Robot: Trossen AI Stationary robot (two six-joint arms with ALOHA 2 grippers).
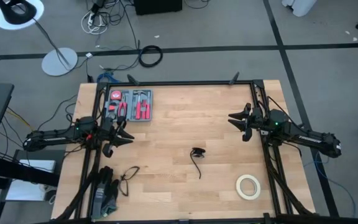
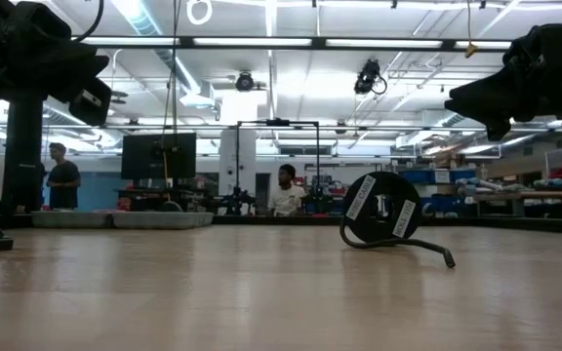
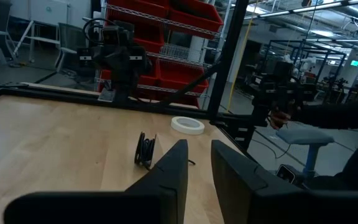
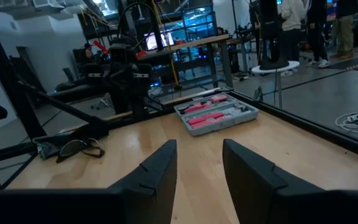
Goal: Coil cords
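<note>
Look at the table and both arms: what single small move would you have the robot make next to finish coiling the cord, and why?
Probably bring the right end effector toward the cord. The cord stands coiled mid-table, untouched, its tail trailing toward the front edge. Both arms hover at the sides, empty; the right one's fingers stand open.

Cord (image 1: 197, 157) mid-table, tape roll (image 1: 248, 186) toward right arm's side

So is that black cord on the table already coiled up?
Mostly: the cord stands upright as a small coil mid-table, with one short tail trailing loose on the wood.
</note>
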